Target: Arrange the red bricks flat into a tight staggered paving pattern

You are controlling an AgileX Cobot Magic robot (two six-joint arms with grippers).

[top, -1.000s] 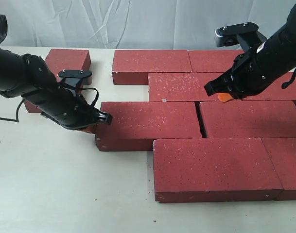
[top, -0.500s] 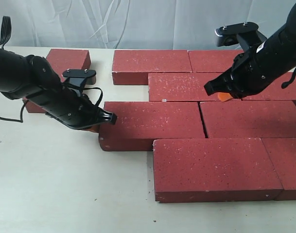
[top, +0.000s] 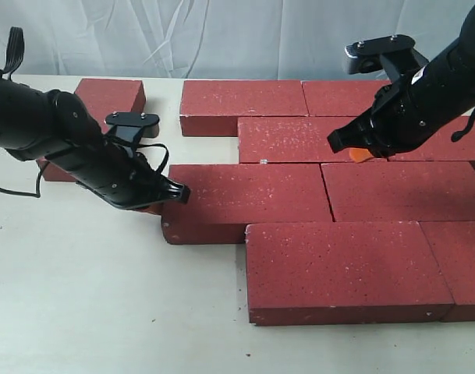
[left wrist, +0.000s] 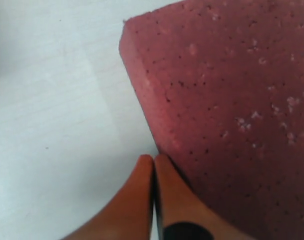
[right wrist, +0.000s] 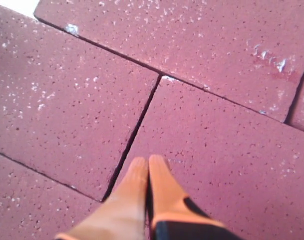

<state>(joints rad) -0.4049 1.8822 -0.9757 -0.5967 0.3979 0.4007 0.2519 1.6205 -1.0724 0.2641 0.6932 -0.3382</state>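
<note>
On the worktop [top: 81, 296], the red bricks [top: 331, 265] lie flat in staggered rows. The left gripper [top: 153, 205], pressed together, leans low at one brick's end, seemingly touching it; the right gripper [top: 360, 156], also pressed together, hangs tilted above the rows.

A pale cream tabletop [top: 89, 312] is carrying dark-red grainy rectangular paving bricks [top: 338, 273], lying flat in staggered rows and touching one another; another such brick [top: 111, 95] is sitting apart at far left.
</note>
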